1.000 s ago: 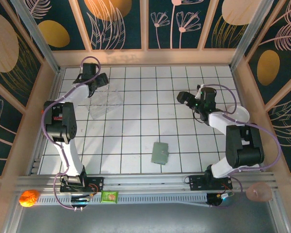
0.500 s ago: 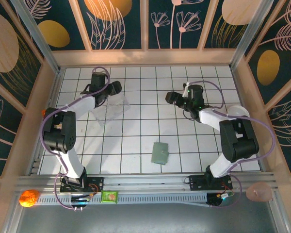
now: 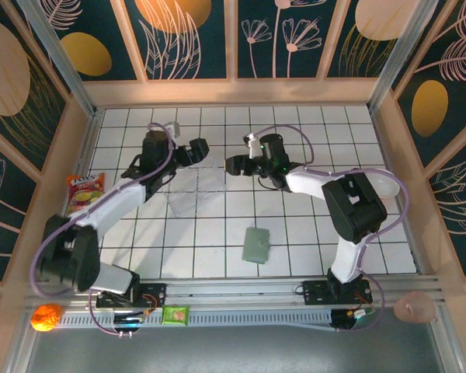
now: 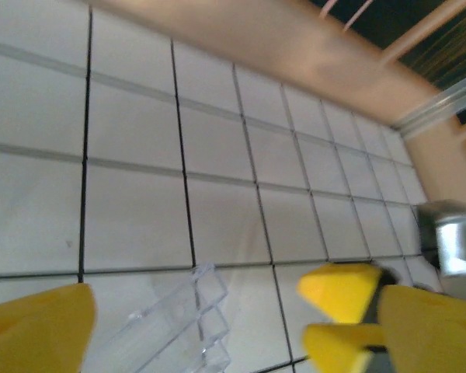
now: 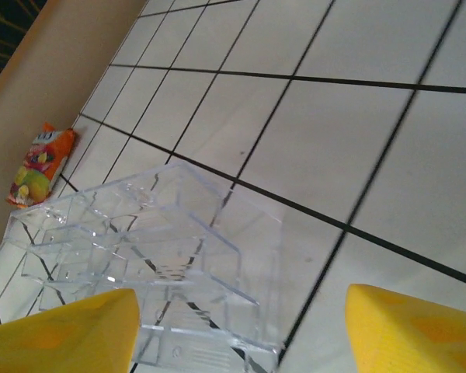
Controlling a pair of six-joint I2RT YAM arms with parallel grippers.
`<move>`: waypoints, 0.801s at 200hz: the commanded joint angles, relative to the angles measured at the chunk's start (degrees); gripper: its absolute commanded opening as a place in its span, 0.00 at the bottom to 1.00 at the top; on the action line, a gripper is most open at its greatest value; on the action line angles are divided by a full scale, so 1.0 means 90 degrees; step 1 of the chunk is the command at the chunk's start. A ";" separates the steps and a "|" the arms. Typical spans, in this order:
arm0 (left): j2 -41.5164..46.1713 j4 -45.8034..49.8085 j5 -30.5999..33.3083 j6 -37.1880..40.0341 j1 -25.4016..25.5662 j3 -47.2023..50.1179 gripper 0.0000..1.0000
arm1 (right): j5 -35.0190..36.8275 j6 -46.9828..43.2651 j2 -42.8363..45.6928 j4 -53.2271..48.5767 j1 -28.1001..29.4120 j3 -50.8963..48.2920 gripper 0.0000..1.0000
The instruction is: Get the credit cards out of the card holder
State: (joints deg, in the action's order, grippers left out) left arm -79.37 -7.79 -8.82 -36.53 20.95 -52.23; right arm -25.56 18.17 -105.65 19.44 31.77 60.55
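Observation:
The card holder (image 3: 256,245), a small flat grey-green wallet, lies alone on the white tiles near the front middle, far from both grippers. The credit cards are hidden. A see-through stepped plastic rack (image 3: 189,188) with several compartments stands left of centre. My left gripper (image 3: 196,148) hovers open at the rack's far edge, and the rack's corner (image 4: 193,318) shows between its yellow fingers (image 4: 39,330). My right gripper (image 3: 231,165) is open at the rack's right side. In the right wrist view the rack (image 5: 151,256) lies between and ahead of those fingers (image 5: 415,330), which do not touch it.
An orange snack packet (image 3: 85,190) lies by the left wall, also seen as the packet (image 5: 40,165) in the right wrist view. An orange ball (image 3: 46,316) and a green packet (image 3: 175,314) sit on the front rail. Wooden walls (image 3: 233,92) ring the tiled floor.
Both arms swung toward the middle, the left gripper moving right and the right gripper moving left. The clear rack shifted right and nearer. The snack packet came into view.

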 commanded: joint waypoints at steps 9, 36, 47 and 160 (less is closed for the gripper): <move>0.1039 0.0285 0.1267 -0.0217 -0.0028 0.0553 0.99 | 0.0144 -0.0352 -0.0368 -0.0145 0.0342 0.0481 0.69; 0.1975 0.0364 0.2002 -0.0482 -0.0028 0.1443 0.99 | 0.0360 -0.0475 -0.0582 -0.0289 0.0565 0.0674 0.69; 0.2278 0.0399 0.2126 -0.0501 -0.0029 0.1726 0.99 | 0.0557 -0.0590 -0.0629 -0.0419 0.0649 0.0736 0.67; 0.3360 0.0768 0.2521 -0.0535 -0.0027 0.2500 0.99 | 0.1600 -0.0824 -0.1115 -0.0939 0.0884 0.1044 0.52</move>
State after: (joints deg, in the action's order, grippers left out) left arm -49.54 -2.24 12.93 -41.08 20.95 -30.20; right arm -14.26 10.87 -114.13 13.02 39.11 67.79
